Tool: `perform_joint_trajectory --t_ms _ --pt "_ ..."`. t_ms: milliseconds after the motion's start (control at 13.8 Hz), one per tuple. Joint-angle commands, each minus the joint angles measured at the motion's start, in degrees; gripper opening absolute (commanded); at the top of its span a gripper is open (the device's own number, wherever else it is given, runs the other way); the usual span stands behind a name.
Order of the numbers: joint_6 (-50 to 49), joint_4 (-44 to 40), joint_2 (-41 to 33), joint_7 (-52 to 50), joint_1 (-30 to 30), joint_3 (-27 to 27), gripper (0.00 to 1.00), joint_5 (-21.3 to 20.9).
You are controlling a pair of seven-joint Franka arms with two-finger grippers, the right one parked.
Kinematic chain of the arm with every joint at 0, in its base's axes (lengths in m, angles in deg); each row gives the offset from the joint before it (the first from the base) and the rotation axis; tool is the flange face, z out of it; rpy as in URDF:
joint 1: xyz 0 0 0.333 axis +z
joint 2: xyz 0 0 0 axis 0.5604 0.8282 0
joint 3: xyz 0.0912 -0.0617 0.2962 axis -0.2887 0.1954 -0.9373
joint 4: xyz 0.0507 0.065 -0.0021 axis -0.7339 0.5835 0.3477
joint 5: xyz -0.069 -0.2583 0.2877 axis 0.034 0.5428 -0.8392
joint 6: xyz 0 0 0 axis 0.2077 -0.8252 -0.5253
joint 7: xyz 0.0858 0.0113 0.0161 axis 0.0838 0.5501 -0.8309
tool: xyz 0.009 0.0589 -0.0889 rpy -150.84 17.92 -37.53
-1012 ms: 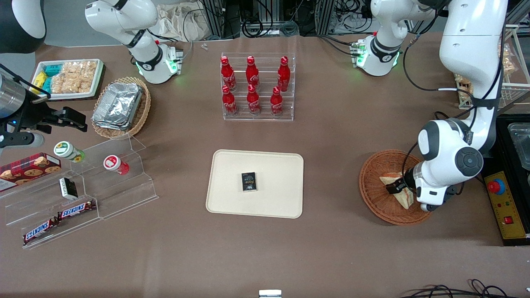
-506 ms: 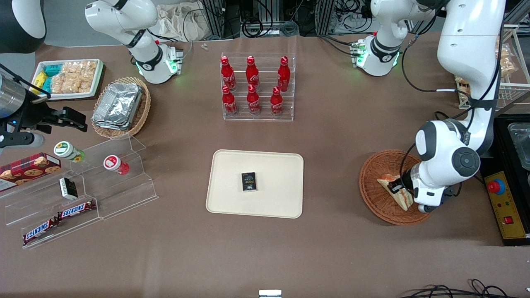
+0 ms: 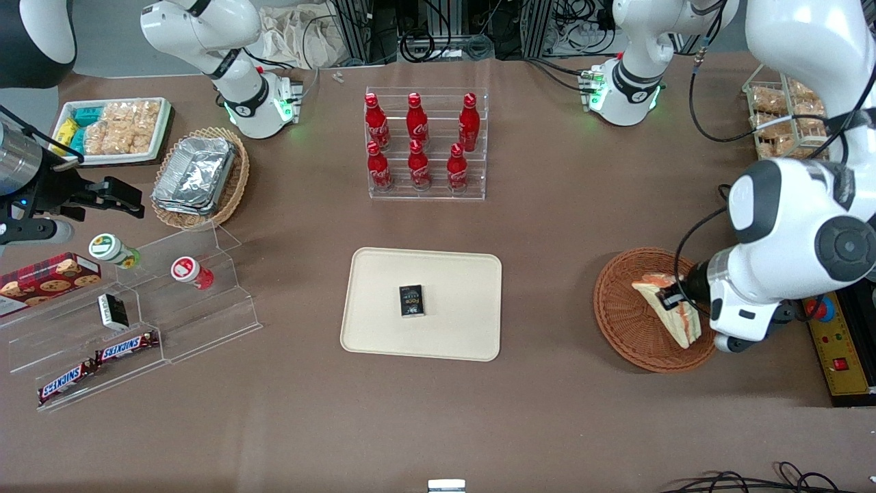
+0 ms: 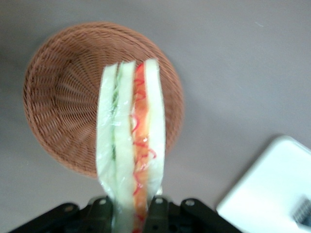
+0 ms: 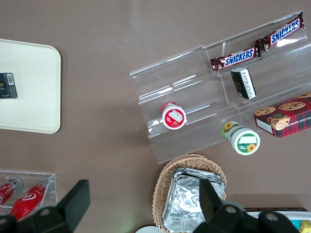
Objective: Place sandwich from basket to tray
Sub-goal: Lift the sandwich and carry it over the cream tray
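Gripper (image 4: 132, 209) clamped on sandwich (image 4: 130, 148), holding it lifted above the basket (image 4: 58, 92). Pick looks done; transfer and release remain. Tray (image 3: 452, 270) sits well apart toward table centre, with a small dark packet (image 3: 412, 300) on it.

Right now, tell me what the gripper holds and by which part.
The gripper holds the sandwich, its fingers pinching the two bread faces at one end, above the basket.

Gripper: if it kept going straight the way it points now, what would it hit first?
The gripper, shut on the sandwich, points down at the basket. Going straight on, the sandwich's tip would probably meet the basket's woven floor first; how high it hangs is unclear.
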Motion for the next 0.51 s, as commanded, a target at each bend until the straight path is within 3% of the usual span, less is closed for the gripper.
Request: perform_joint_trajectory --t_ms 0,145,434 --pt "-3.43 -6.81 1.86 -1.05 -7.8 0.37 0.0 0.55" --pt "-0.73 -9.35 5.0 -0.87 -12.29 0.46 0.0 0.9" --pt "7.1 -17.09 18.17 -3.06 -20.56 0.46 0.0 0.99"
